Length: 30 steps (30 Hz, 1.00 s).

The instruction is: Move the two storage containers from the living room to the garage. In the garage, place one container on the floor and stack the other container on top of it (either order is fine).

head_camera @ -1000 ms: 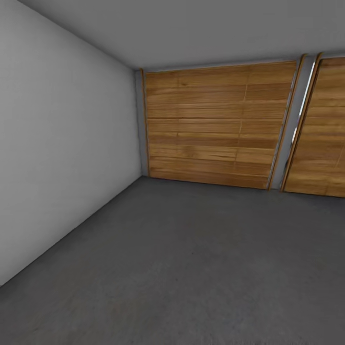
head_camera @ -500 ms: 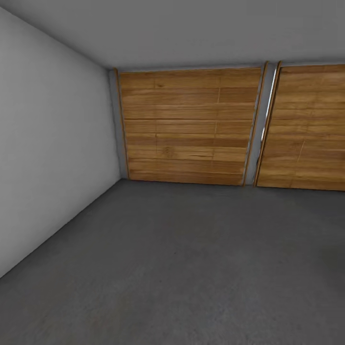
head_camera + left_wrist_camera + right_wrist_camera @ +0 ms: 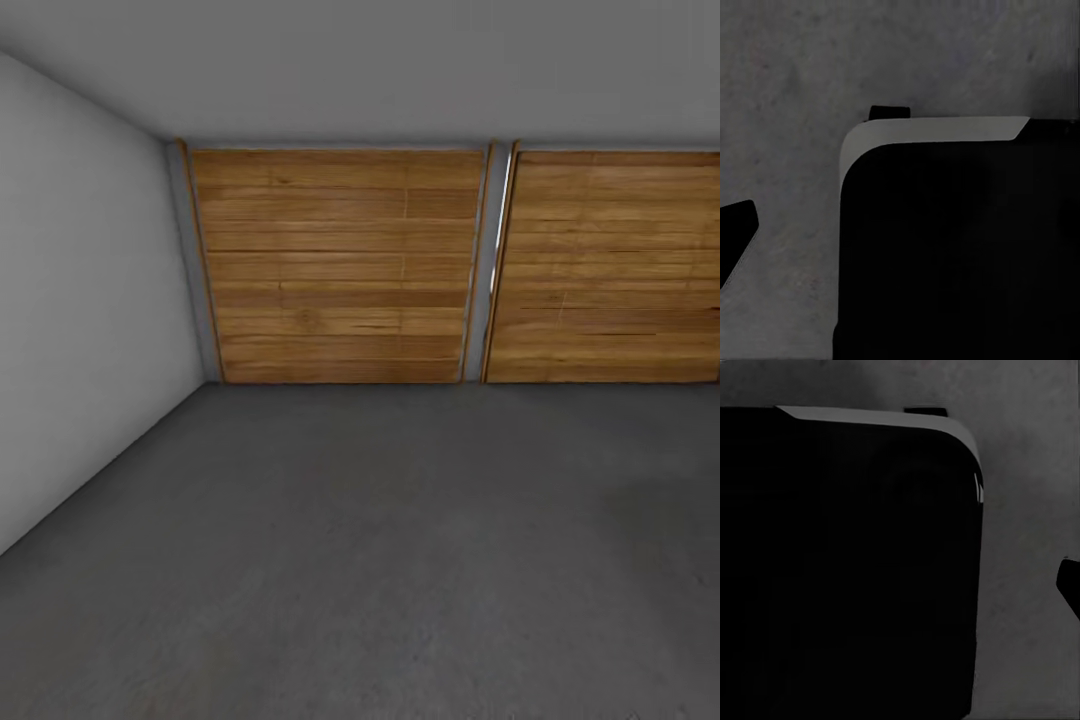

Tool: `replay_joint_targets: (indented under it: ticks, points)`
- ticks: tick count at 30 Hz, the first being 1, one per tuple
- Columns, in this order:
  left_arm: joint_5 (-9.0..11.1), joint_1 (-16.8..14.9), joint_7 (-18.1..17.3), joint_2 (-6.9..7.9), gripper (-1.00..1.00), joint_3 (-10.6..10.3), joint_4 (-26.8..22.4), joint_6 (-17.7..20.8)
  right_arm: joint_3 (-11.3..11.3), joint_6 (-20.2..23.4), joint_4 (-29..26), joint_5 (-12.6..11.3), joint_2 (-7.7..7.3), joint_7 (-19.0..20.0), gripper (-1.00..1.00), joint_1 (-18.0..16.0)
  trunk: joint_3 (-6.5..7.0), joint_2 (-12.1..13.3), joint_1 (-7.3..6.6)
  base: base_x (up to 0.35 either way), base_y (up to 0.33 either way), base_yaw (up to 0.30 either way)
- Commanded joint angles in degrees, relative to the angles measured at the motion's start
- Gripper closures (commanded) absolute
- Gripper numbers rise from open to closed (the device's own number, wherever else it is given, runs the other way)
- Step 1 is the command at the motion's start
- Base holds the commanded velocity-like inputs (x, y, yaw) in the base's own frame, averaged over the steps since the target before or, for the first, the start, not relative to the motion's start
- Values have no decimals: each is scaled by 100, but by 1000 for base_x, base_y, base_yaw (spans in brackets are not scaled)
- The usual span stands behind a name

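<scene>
I am in the garage, facing two wood-plank doors (image 3: pixel 335 270) across the dark grey concrete floor (image 3: pixel 400 560). The two storage containers and the living room are out of view. In the left wrist view one dark fingertip (image 3: pixel 735 229) hangs over the concrete floor (image 3: pixel 787 90), beside a black rounded body with a pale edge (image 3: pixel 960 247). The right wrist view has a dark fingertip (image 3: pixel 1070 585) at its edge, next to the same kind of black body (image 3: pixel 847 562). Nothing is seen between the fingers.
A plain pale grey wall (image 3: pixel 80 330) runs along the left and meets the doors at the far corner. The second plank door (image 3: pixel 610 270) stands to the right, with a narrow bright gap (image 3: pixel 497 240) between the two. Open concrete stretches ahead.
The whole head view has swung right and levelled: the wall corner and doors slid left in the picture and more of the second door shows. Nothing in the room itself moved.
</scene>
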Motion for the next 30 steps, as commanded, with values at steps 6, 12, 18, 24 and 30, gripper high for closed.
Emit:
replay_joint_targets:
  ticks: [6, 12, 18, 24, 30]
  points:
    - [34, 1, -1, 4, -100, -11, 31, -14, 0, -14, 3, -1, 0, 8, -100, -2, 14, -2, 0, 0, 0, -294]
    - [33, 1, -1, 4, -100, -8, 16, -14, 0, -12, 11, -1, 1, 5, -100, -2, 31, -2, 0, 0, 0, -295]
    - [33, 1, -1, 4, -100, -14, 14, -14, 1, -4, 12, -1, 2, 10, -100, -2, 49, -2, 0, 0, 0, -294]
    - [28, 1, -1, 4, -100, -15, 14, -14, 0, 5, 12, -1, 2, 13, -100, -2, 67, -2, 0, 0, 0, -294]
    - [28, 1, -1, 4, -100, -19, 14, -14, 0, 5, 12, -2, 1, 12, -100, -2, 86, -2, 0, 0, 0, -295]
